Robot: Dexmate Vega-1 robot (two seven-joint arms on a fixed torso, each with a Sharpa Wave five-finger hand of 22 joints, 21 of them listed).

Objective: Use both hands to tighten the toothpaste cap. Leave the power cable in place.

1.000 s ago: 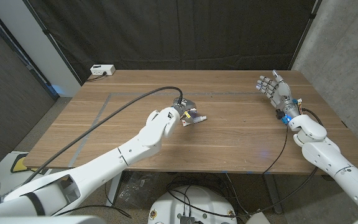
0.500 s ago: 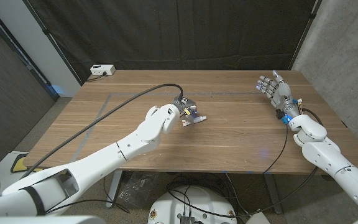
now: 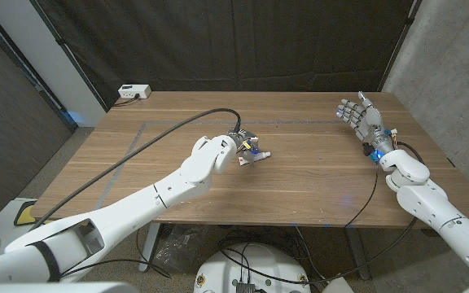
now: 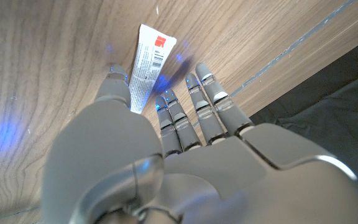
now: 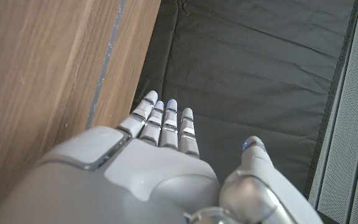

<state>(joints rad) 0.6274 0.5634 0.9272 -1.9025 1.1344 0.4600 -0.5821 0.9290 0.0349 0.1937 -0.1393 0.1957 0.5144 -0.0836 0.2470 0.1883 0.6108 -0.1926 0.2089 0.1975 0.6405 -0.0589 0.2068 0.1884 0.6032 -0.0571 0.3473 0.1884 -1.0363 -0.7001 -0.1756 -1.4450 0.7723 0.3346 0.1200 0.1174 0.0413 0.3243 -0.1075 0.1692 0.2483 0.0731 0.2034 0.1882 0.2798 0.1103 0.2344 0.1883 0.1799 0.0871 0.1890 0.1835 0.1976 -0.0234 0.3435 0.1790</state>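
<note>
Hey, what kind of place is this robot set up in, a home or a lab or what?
Most likely a lab or test room, not a home: black curtains hang behind the wooden table, a bare concrete wall stands to one side, and a toothpaste tube lies on the table.

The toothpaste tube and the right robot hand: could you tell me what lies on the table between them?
Nothing: in the head view, bare wooden table separates the toothpaste tube from the raised right robot hand.

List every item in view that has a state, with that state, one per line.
toothpaste tube: lying flat on the table, left hand's fingers at it
left hand: over the tube, grip unclear
right hand: raised, fingers spread, holding nothing
power cable: arching above the table to the left wrist
</note>
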